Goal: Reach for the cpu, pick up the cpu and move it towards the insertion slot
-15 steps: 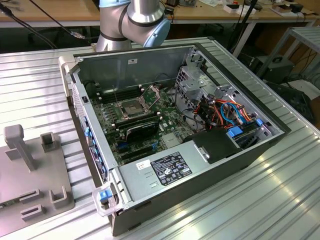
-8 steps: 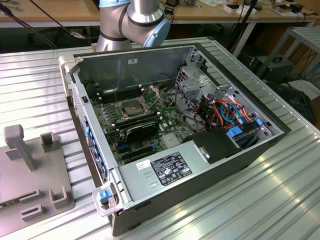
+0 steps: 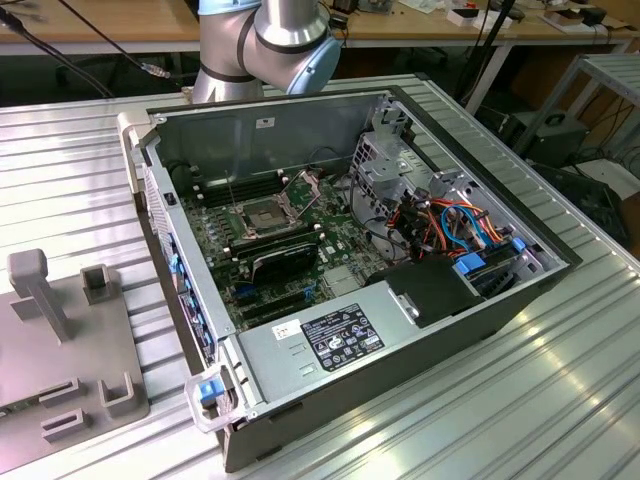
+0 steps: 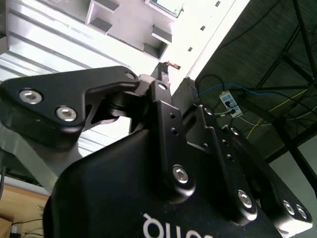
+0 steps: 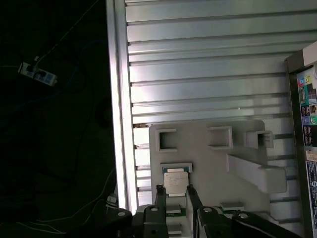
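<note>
Gripper point(image 5: 176, 191): fingers point(image 5: 160, 197) spread, one on each side of the cpu; contact cannot be told.
Cpu point(image 5: 177, 181): lies flat, silvery top up, in a recess of the grey fixture plate point(image 5: 213, 161).
Insertion slot point(image 3: 262, 215): on the motherboard inside the open computer case point(image 3: 300, 125), with nothing in it.
Fixture plate: beside the case, on the exterior view's left.

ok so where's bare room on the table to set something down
Bare ribbed table lies along the case's front and on the exterior view's right, and past the tray toward the bench. Crowded: inside the case, and the tray, with posts, the cpu and the gripper over it.
</note>
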